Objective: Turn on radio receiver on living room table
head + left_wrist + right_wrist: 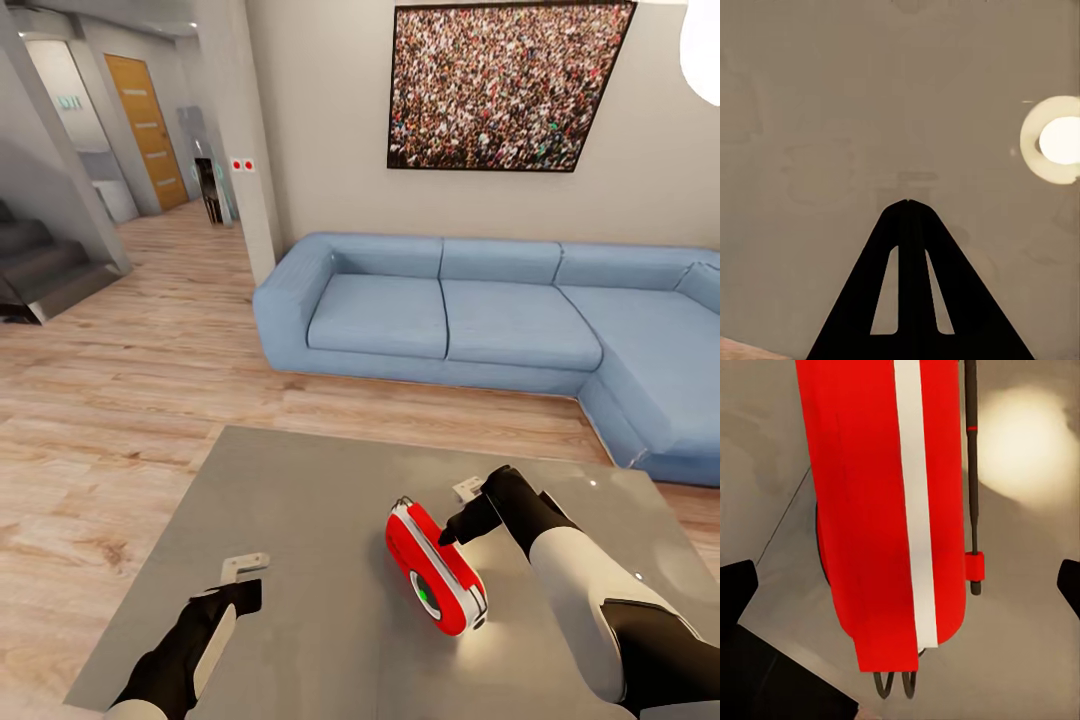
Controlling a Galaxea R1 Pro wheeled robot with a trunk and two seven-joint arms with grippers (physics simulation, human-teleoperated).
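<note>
Red radio receiver (437,569) on grey desk (300,520), right fingers (447,533) spread wide, just beside its upper edge, left fingers (907,225) pressed together, well apart from radio.

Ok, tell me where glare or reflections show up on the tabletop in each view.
Head view: the table looks glossy, with a pale glow beside the radio receiver. Left wrist view: a round bright lamp reflection. Right wrist view: a soft, blurred bright patch next to the radio.

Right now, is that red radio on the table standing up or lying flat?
Standing on its edge: the radio rests on the table, dial facing sideways.
</note>
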